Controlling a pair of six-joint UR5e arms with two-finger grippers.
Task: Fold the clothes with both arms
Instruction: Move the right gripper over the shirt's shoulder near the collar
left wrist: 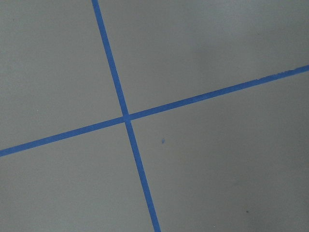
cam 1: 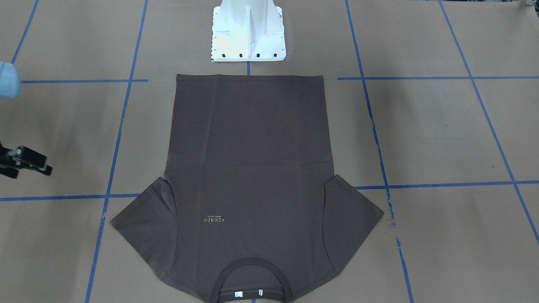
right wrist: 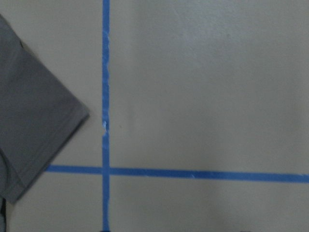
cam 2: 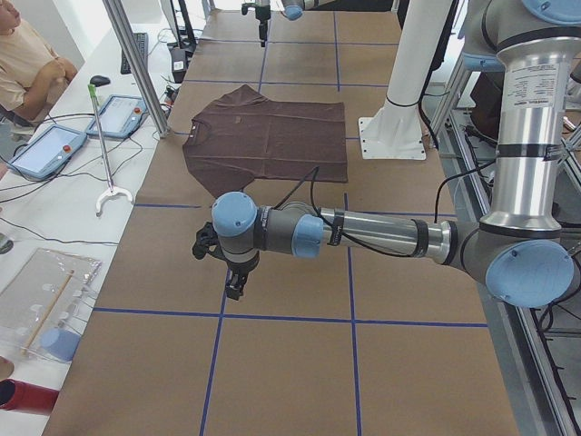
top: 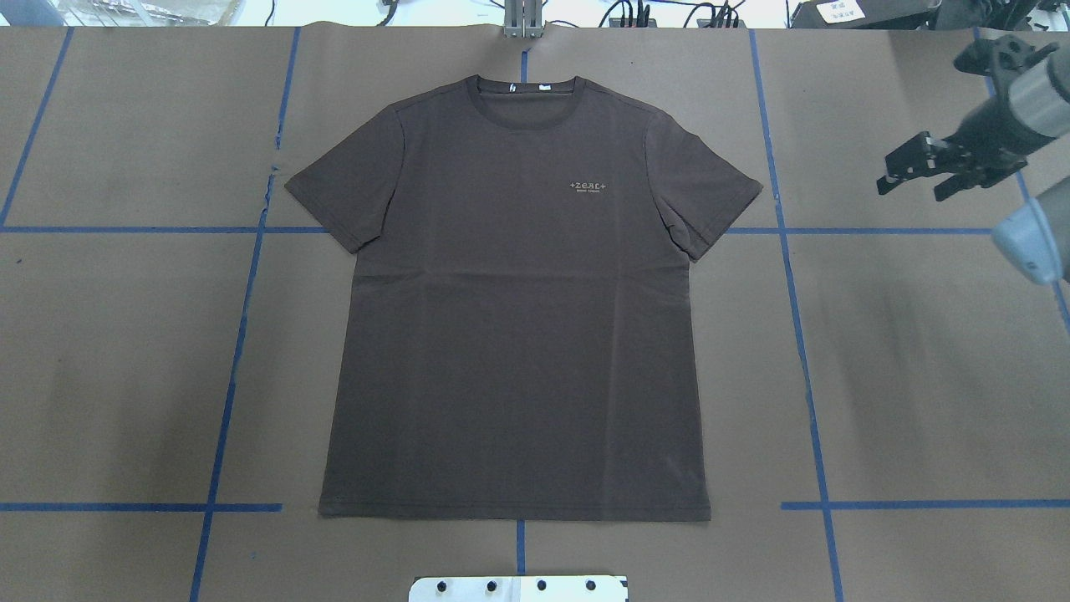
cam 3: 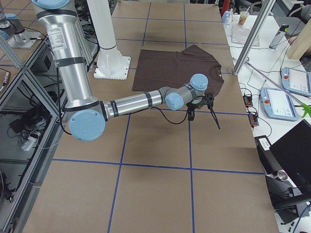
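The clothes are one dark brown T-shirt [top: 518, 318] lying flat and spread face up in the middle of the table, collar away from the robot, with a pale chest logo [top: 588, 186]. In the front-facing view the T-shirt [cam 1: 248, 160] has its collar at the bottom edge. My right gripper [top: 911, 191] hovers open and empty well to the right of the right sleeve [top: 710, 201]. The same gripper [cam 1: 33, 172] shows at the front-facing view's left edge. My left gripper [cam 2: 234, 283] hangs over bare table left of the shirt; whether it is open or shut I cannot tell.
The white pedestal base [cam 1: 247, 33] stands just behind the shirt's hem. Blue tape lines [top: 802, 351] grid the brown table cover. Beyond the collar-side edge a side bench holds tablets [cam 2: 116, 113] and a grabber tool [cam 2: 107, 154], and a person [cam 2: 27, 59] sits there.
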